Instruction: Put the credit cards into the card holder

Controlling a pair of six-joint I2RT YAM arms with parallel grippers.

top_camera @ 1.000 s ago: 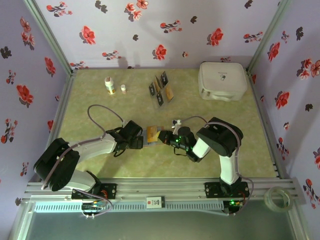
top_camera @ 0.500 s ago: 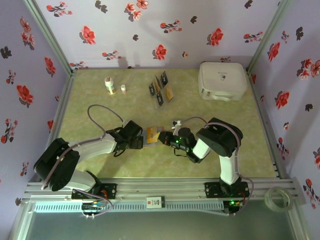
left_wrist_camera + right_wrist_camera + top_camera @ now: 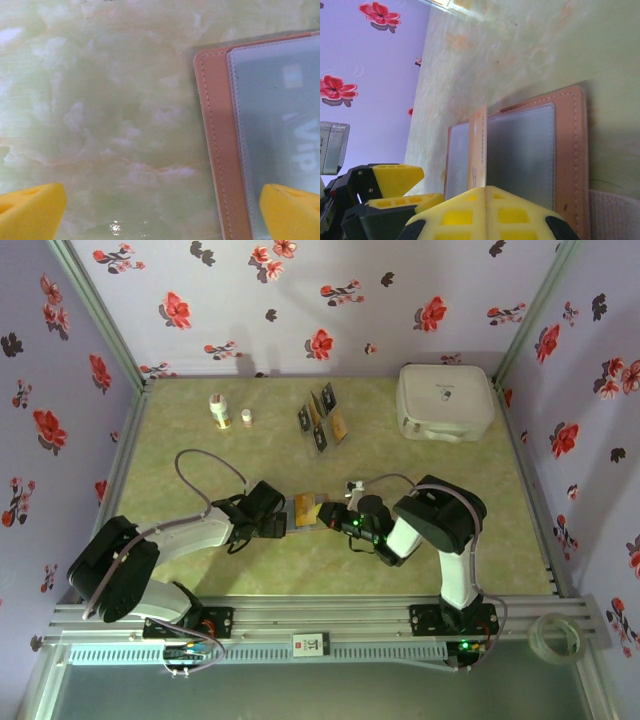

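**Left wrist view.** The card holder [image 3: 220,150] runs off the right and bottom edges. White lettering under its clouded pocket [image 3: 270,115] is blurred and cut at the right edge. The left gripper [image 3: 160,215] appears as two yellow fingertips [image 3: 30,212], both clipped by the bottom edge.

**Right wrist view.** The right gripper [image 3: 485,215], itself cut by the bottom edge, hides the lower end of the edge-on credit card [image 3: 477,145]; the card's face cannot be read.

**Top view.** The standing cards [image 3: 322,420] and the bottles [image 3: 219,410] are too small to read.
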